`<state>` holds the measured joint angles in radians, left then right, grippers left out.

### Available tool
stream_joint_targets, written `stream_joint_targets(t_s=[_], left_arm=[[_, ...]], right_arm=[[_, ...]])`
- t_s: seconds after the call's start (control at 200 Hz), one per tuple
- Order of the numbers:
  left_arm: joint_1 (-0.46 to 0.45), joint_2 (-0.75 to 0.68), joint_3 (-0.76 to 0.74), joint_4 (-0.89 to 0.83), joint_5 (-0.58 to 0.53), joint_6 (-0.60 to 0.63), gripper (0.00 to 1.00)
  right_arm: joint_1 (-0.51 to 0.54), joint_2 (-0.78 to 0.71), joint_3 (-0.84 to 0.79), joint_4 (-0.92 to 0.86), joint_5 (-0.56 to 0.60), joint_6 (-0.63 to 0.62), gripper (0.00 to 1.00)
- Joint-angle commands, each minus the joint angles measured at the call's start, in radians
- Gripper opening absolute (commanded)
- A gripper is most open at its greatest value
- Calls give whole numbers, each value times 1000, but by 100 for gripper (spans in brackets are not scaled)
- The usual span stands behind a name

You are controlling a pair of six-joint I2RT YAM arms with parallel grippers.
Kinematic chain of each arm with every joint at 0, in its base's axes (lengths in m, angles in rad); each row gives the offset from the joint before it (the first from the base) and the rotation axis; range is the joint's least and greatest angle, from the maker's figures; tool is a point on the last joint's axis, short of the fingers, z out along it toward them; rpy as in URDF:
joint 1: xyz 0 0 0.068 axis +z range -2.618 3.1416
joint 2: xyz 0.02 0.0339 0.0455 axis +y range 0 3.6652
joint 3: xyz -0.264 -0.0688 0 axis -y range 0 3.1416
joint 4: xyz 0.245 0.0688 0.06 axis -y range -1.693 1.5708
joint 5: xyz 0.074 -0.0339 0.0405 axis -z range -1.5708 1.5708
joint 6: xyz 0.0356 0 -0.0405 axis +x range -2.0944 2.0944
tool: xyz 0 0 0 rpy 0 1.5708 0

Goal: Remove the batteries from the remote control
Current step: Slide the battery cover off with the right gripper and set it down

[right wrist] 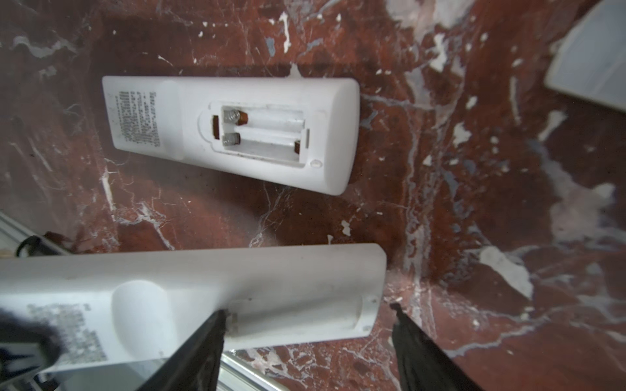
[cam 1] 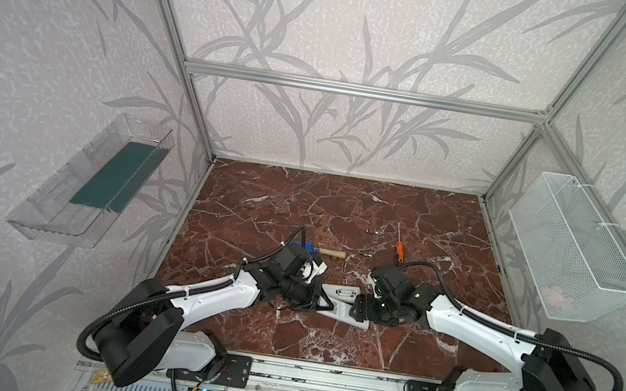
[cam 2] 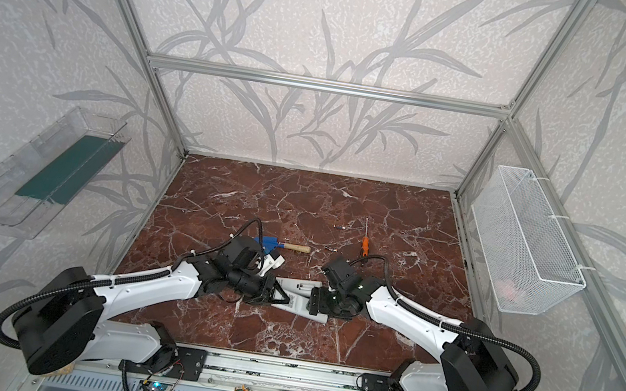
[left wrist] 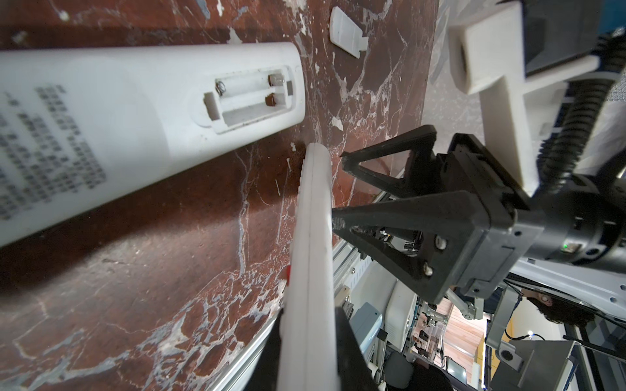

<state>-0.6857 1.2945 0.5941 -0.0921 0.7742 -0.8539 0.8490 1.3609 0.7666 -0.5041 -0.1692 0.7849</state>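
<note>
Red-brown marble with white veins covers the table (cam 1: 281,200), boxed by an aluminium frame (cam 1: 360,90) against leaf-patterned walls; its back and left stretches lie bare, while everything crowds near the front middle. A white plastic remote (right wrist: 230,132) lies back-up, its battery bay uncovered and empty, showing coil springs and rusty contacts; its printed text is too small to read. A second remote (left wrist: 313,254), also white, is held back-up above the table, clamped between the narrow jaws of the left gripper (left wrist: 310,325). The right gripper (right wrist: 306,311) is spread wide at that remote's far end, one fingertip (right wrist: 220,315) touching the back by the fitted cover seam, the other just off the end. The batteries (cam 1: 372,232), two small dark cells, lie on the marble well behind the remotes, near an orange-handled screwdriver (cam 1: 399,251). A wooden-handled blue trowel lies behind the left arm. A small ribbed white cover (left wrist: 349,32) lies loose beyond the open remote.
</note>
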Motion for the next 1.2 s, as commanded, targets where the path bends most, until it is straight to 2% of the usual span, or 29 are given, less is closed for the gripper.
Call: stream_joint_targets(t_s=[0.0, 0.205, 0.41, 0.59, 0.72, 0.835, 0.935, 1.08, 1.195], left_arm=[[-53, 5, 36, 13, -65, 7, 0], [-55, -28, 81, -147, -162, 50, 0], [-55, -48, 104, -237, -226, 72, 0], [-54, -45, 122, -272, -243, 90, 0], [-55, -43, 128, -279, -244, 95, 0], [-54, -44, 126, -281, -242, 95, 0], [-54, -43, 119, -274, -239, 94, 0], [-55, -32, 100, -244, -227, 82, 0], [-54, -29, 70, -201, -221, 53, 0]], right_arm=[[86, 86, 35, -127, 109, 10, 78], [114, 124, 119, -315, 275, 23, 74], [113, 66, 165, -469, 426, 42, 72], [113, 21, 196, -567, 504, 50, 72], [100, -26, 195, -585, 504, 40, 72], [71, -97, 179, -568, 453, 24, 74], [28, -214, 128, -465, 367, -1, 77], [-119, -406, 5, -236, 100, -61, 83], [-242, -476, -58, -147, -78, -90, 86]])
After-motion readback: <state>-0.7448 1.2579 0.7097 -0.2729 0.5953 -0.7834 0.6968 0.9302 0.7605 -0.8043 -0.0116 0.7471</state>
